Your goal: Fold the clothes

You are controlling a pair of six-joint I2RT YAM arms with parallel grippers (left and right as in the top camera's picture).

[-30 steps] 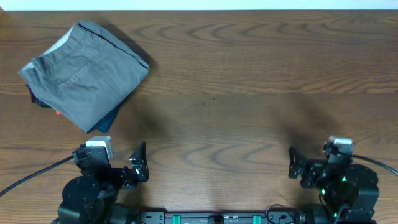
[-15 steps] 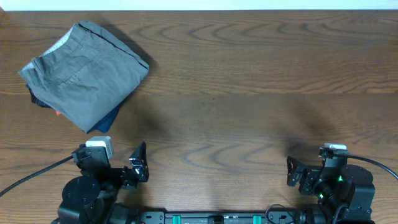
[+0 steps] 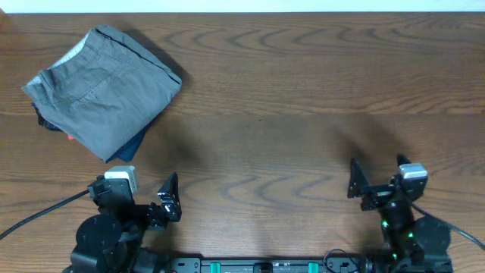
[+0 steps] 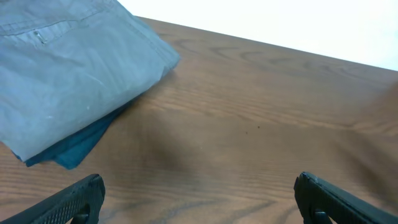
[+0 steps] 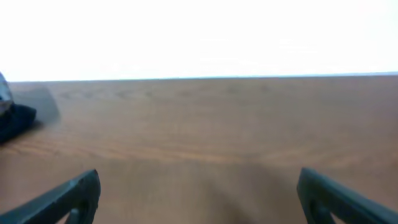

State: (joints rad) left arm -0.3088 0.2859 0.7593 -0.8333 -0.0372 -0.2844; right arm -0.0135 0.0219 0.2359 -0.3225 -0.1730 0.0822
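The clothes, a pair of grey-khaki shorts (image 3: 102, 91), lie folded into a compact stack at the table's far left, waistband and fly seam on top. They also show in the left wrist view (image 4: 62, 68), at upper left. My left gripper (image 3: 168, 201) is open and empty near the front edge, well short of the shorts; its fingers frame bare wood in the left wrist view (image 4: 199, 199). My right gripper (image 3: 360, 188) is open and empty at the front right, far from the shorts, over bare wood in the right wrist view (image 5: 199, 193).
A dark navy folded garment (image 3: 130, 150) with a red-orange bit lies under the shorts, its edge sticking out in the left wrist view (image 4: 74, 146). The wooden table (image 3: 288, 98) stretches to the right. A dark blurred shape (image 5: 13, 118) sits at the right wrist view's left edge.
My right arm has shifted at the front right, drawing back and then raising its gripper a little away from the front edge. The left arm and the clothes have not moved.
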